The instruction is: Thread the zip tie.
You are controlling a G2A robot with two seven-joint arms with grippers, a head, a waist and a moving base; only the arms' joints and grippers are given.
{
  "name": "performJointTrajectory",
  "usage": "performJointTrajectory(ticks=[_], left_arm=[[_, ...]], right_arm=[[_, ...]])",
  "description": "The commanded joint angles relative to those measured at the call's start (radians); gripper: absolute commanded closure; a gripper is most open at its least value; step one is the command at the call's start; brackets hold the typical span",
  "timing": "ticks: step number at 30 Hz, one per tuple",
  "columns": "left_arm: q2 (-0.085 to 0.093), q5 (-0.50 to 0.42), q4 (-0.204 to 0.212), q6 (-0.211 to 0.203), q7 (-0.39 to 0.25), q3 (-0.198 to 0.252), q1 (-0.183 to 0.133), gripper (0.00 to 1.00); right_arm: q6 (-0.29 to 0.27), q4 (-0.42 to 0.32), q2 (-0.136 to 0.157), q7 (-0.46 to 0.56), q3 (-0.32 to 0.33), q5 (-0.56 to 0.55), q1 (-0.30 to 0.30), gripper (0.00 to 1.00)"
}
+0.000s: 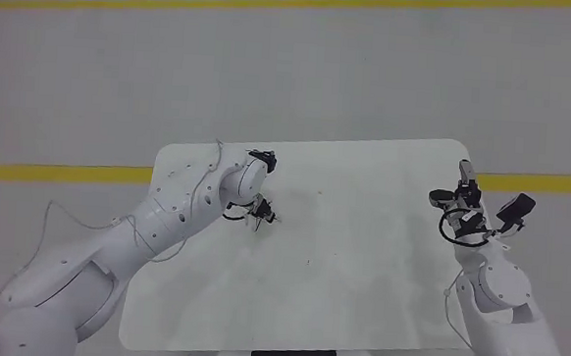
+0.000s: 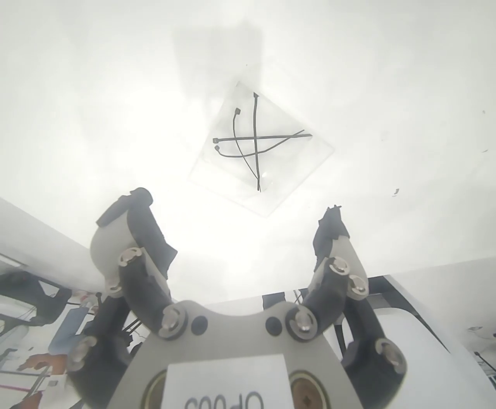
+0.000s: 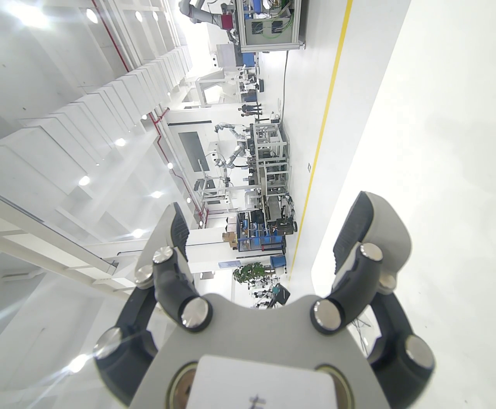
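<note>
Several black zip ties [image 2: 254,141] lie crossed over one another on a clear square tray [image 2: 286,182] that rests on the white table [image 1: 358,281]. My left gripper [image 2: 236,201] hovers above the table just short of the tray, open, with nothing between its fingers. In the top view the left gripper [image 1: 261,213] points down over the table's left-middle part. My right gripper [image 3: 267,201] is open and empty, held up at the table's right edge and facing out into the room; the top view shows the right gripper [image 1: 459,189] there too.
The table's near and middle areas are bare white surface, with a few tiny dark specks [image 2: 395,191] beside the tray. A yellow floor line [image 1: 60,174] runs behind the table. Thin cables hang along the left arm [image 1: 165,220].
</note>
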Motion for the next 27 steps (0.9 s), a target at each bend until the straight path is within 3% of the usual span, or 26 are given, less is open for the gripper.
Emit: performJointTrajectory(ticks=[1, 4, 17, 20, 27], left_arm=[[-0.001, -0.033, 0.001, -0.002, 0.047, -0.012, 0.016, 0.00], [-0.005, -0.067, 0.020, 0.000, 0.041, -0.021, 0.025, 0.00], [-0.008, -0.063, 0.030, 0.000, 0.069, -0.025, 0.028, 0.00], [-0.011, -0.060, 0.029, 0.000, 0.059, -0.026, 0.026, 0.47], [-0.012, -0.051, 0.015, 0.000, 0.042, -0.038, 0.025, 0.60]], right_arm=[[0.000, 0.000, 0.000, 0.000, 0.000, 0.000, 0.000, 0.00], [0.000, 0.000, 0.000, 0.000, 0.000, 0.000, 0.000, 0.00], [0.000, 0.000, 0.000, 0.000, 0.000, 0.000, 0.000, 0.00], [0.000, 0.000, 0.000, 0.000, 0.000, 0.000, 0.000, 0.00], [0.000, 0.000, 0.000, 0.000, 0.000, 0.000, 0.000, 0.00]])
